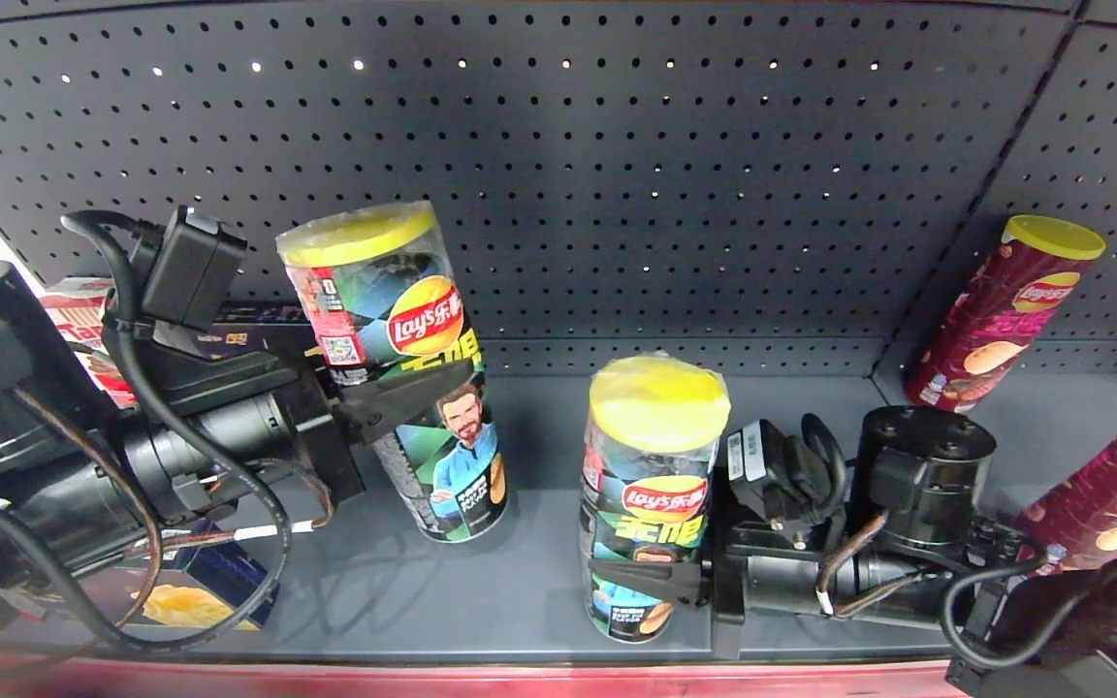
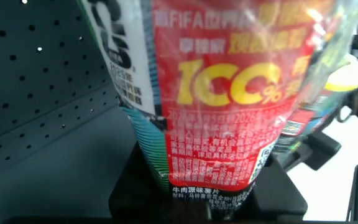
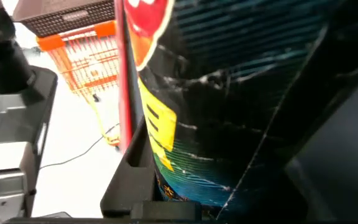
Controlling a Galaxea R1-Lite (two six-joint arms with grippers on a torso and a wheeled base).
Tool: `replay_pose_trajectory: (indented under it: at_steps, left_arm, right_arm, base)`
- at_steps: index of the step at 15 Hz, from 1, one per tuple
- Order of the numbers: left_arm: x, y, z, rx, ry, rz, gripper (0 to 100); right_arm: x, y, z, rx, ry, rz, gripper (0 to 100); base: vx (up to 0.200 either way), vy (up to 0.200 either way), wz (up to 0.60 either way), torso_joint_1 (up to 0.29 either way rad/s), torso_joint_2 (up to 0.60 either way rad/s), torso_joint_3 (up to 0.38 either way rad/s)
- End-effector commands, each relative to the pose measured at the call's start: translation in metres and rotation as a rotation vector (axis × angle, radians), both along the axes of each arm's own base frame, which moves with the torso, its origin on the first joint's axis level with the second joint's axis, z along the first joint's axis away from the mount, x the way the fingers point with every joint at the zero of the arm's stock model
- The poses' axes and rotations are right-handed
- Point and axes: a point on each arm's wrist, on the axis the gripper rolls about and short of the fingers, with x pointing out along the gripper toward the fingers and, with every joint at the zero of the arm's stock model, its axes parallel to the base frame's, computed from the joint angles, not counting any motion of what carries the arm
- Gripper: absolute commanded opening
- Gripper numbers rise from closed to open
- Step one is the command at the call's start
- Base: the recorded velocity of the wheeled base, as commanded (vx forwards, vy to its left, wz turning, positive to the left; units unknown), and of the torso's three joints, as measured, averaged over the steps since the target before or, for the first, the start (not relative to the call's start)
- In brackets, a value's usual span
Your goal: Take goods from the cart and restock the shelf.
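shelf (image 1: 539, 591): dark grey metal board, with a perforated dark grey back panel (image 1: 617, 194) standing behind it.
left can (image 1: 403, 359): tall cylindrical crisp can with a green-blue printed wrap and a yellow plastic lid. It is mid-left on the shelf, with its top tilted left. Its base is at board level; contact cannot be told.
right can (image 1: 651, 494): same kind of can, upright, right of centre near the front edge, apart from the left can.
far maroon can (image 1: 1000, 310): maroon tube with a yellow lid, far right, leaning at the back panel.
near maroon can (image 1: 1111, 494): maroon tube at the right edge, nearer.
left gripper (image 1: 423, 397): jaws pinching the left can at mid-height, from the left.
right gripper (image 1: 641, 582): jaws pinching the right can low on its body, from the right.
cart (image 3: 82, 59): orange wire basket on the floor, away from the shelf.
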Motion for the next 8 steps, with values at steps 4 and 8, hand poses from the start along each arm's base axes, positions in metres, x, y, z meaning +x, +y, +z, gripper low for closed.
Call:
replay_pose_trajectory:
  at_steps: [4,8]
  left_arm:
    - [-0.0005,0.0002,-0.0012,0.001,0.004,0.0,0]
    - [-0.0007,0.0003,-0.0017,0.002,0.002,0.0,0]
  right_arm:
    - [0.0157,0.0049,-0.0064,-0.003,0.002,-0.005,0]
    - [0.0132,0.0032,-0.0031,0.002,-0.007,-0.019,100]
  base:
    - [0.0,0.0,0.0,0.0,0.0,0.0]
    - [0.0,0.0,0.0,0.0,0.0,0.0]
